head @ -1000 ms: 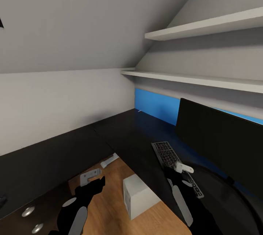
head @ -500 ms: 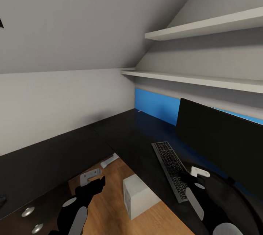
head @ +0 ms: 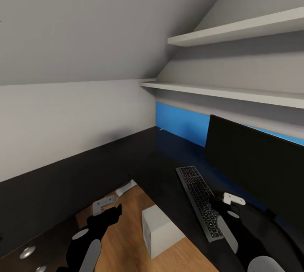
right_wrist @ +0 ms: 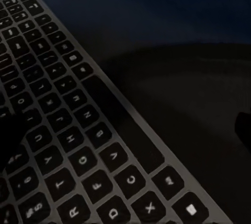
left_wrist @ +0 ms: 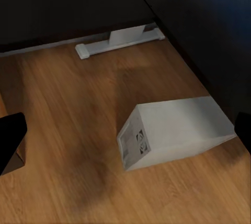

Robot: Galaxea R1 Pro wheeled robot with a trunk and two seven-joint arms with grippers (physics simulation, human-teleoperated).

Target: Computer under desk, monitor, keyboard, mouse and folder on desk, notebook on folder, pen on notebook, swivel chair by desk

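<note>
The black desk sits under white shelves. The keyboard lies on it beside the monitor. The computer stands on the floor below. The right gripper hangs just beside the keyboard, jaws wide with nothing held, and could bump it crooked. It has moved toward the monitor. The left gripper also looks wide.
</note>
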